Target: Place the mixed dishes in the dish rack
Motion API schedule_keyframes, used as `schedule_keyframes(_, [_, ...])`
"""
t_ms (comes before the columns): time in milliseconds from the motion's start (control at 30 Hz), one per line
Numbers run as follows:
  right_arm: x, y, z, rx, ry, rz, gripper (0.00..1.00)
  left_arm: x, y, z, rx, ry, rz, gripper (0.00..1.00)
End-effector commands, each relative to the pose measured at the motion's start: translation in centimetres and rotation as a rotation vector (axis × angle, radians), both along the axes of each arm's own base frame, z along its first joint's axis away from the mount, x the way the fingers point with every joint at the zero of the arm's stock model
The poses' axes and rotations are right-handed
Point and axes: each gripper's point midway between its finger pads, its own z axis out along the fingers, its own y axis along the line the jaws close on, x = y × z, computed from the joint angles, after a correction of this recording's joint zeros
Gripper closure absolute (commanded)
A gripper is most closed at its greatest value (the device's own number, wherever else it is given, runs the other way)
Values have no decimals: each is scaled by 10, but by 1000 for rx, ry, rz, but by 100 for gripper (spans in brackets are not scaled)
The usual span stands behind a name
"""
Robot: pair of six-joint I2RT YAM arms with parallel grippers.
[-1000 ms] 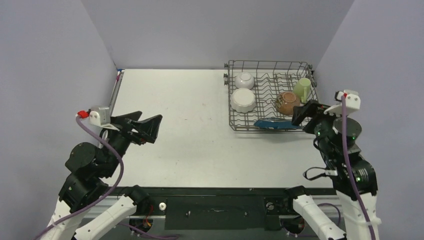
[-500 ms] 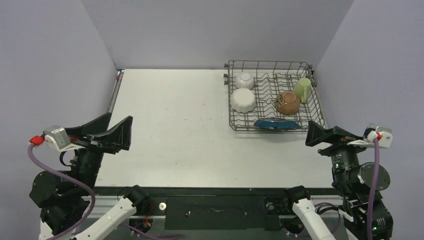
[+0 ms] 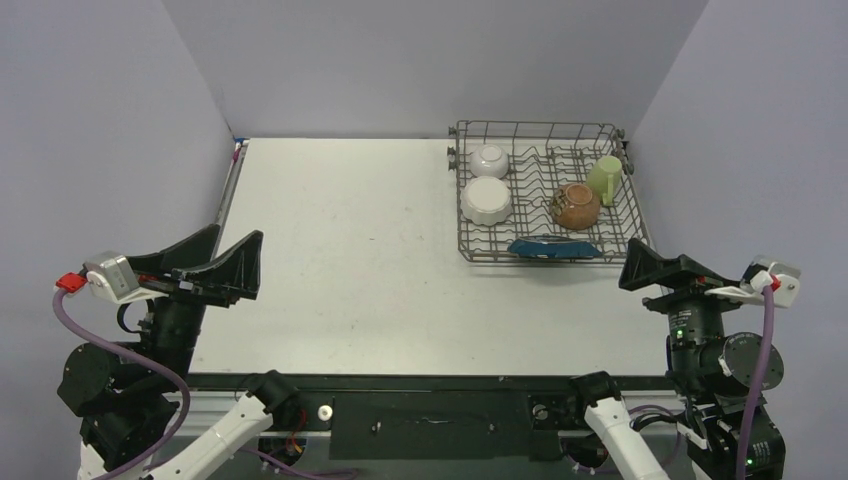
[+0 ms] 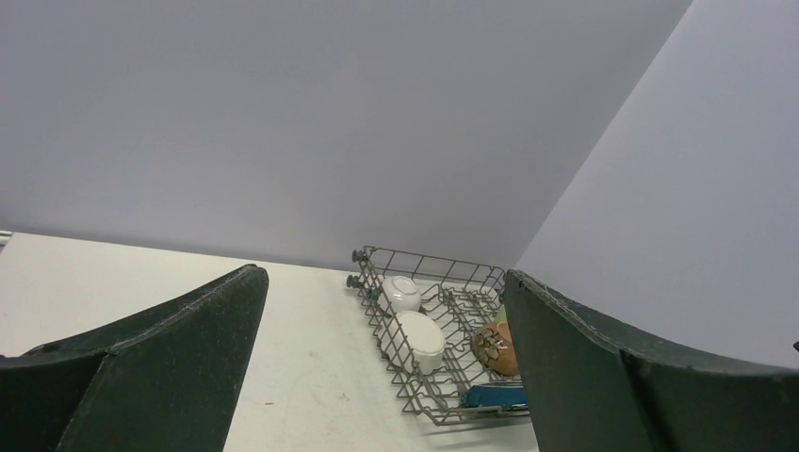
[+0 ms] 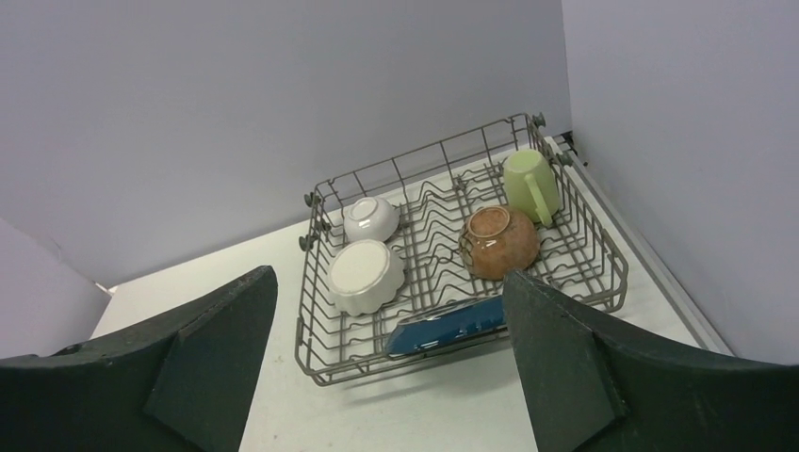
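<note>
Now dish rack (image 3: 535, 125) loaded; left tool (image 4: 382, 278), right tool (image 5: 388, 275) wide, empty
Inside: white bowl (image 3: 489, 159), scalloped plate (image 3: 487, 200), leaf dish (image 3: 553, 247), mug (image 3: 604, 178), brown bowl (image 3: 576, 205)

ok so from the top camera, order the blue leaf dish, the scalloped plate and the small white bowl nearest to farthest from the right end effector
1. blue leaf dish, along the near edge of the dish rack, closest to the right end effector.
2. white scalloped plate, on the rack's left side, further back.
3. small white bowl, in the rack's far left corner.
</note>
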Motion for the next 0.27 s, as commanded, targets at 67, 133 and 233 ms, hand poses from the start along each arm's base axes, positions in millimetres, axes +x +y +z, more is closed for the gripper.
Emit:
schedule_keyframes(67, [2,-10,4,36,-25,-61,15,1,3,8,-9,-22,21,4])
schedule_keyframes(133, [2,-9,3,32,-30,-54,15,2,3,7,-6,-20,21,4])
schedule_keyframes(233, [-9,-18,3,60,-69,-96,15,2,2,7,-5,-19,21,4])
